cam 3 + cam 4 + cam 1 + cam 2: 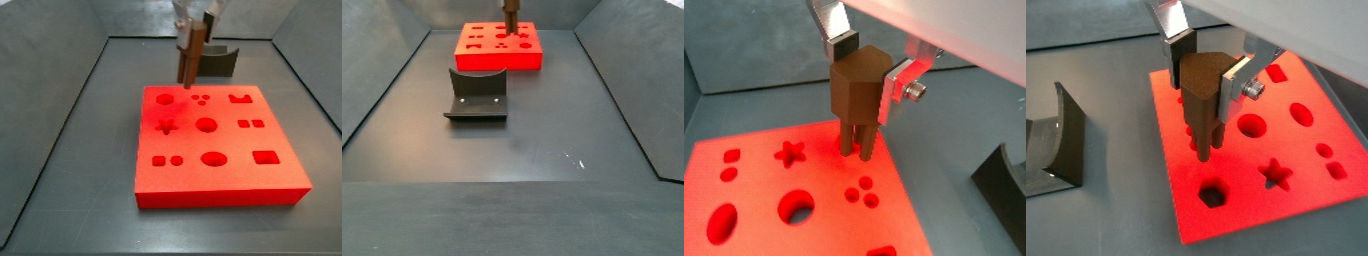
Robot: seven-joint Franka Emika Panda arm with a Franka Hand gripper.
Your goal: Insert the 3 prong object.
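Note:
My gripper [871, 68] is shut on the brown 3 prong object [855, 95], held upright with its prongs pointing down. It hangs over the red block [764, 200], which has several shaped holes. The prong tips are just above the block's top, a little short of the cluster of three small round holes [863, 190]. In a side view the object [193, 55] hangs over the block's far part, close to the three small holes [201, 98]. In a wrist view the object [1207, 90] hides that cluster.
The fixture [1060, 140] stands on the grey floor beside the red block [1293, 150]; it also shows in both side views [221, 60] [476, 95]. Dark bin walls ring the floor. Star, hexagon, round and square holes lie around the cluster.

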